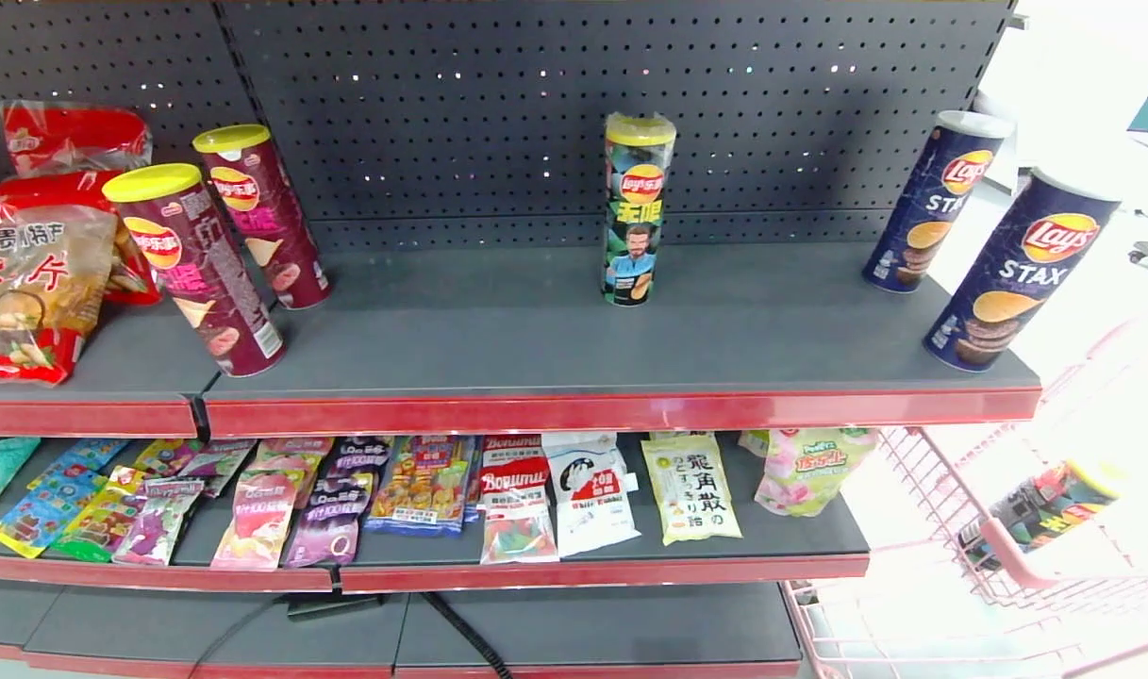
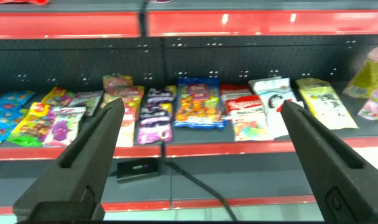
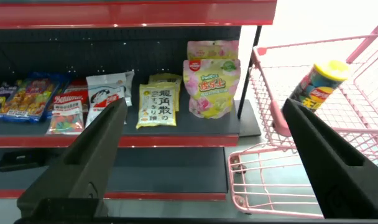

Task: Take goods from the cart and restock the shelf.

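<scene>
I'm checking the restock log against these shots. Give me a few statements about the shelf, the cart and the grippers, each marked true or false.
1. A dark blue can stands at the right end of the top shelf. True.
2. The pink cart is empty. False: a yellow-lidded can is in it.
3. The left gripper has its fingers shut. False: they are spread apart with nothing between them.
4. The green can in the middle of the top shelf stands upright. True.
5. The right gripper is open and holds nothing. True.
</scene>
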Tool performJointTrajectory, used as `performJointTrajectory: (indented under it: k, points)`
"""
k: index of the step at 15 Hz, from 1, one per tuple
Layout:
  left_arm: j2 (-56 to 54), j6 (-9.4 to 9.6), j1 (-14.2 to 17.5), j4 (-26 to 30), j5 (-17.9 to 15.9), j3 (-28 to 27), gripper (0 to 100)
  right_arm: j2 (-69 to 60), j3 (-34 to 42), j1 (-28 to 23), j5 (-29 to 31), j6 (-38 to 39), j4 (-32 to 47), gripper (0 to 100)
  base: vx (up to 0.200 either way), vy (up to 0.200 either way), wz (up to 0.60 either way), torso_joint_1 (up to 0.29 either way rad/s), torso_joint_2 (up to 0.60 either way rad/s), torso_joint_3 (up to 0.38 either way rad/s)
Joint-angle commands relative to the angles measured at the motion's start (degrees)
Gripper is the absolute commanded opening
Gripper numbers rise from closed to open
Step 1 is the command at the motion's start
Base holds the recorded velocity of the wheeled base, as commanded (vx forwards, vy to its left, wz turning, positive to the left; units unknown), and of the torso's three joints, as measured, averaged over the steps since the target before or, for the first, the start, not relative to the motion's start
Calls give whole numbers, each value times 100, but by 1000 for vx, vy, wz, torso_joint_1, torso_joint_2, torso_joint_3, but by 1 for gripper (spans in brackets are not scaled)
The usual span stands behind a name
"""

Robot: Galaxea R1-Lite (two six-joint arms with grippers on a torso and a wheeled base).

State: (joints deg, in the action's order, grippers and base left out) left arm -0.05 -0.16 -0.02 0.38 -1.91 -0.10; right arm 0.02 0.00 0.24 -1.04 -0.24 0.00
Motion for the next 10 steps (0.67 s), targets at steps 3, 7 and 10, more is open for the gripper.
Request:
performJointTrajectory:
  k: [3, 7, 10]
  points:
    - [5, -2, 2, -3, -2, 1, 100, -2, 0, 2, -2, -2, 0, 100, 0, -200, 0, -1, -2, 4]
    - [5, -2, 2, -3, -2, 1, 100, 6, 0, 2, -2, -2, 0, 100, 0, -200, 0, 4, 6, 2]
    - [5, -2, 2, -3, -2, 1, 100, 6, 0, 2, -2, -2, 0, 100, 0, -200, 0, 2, 6, 4]
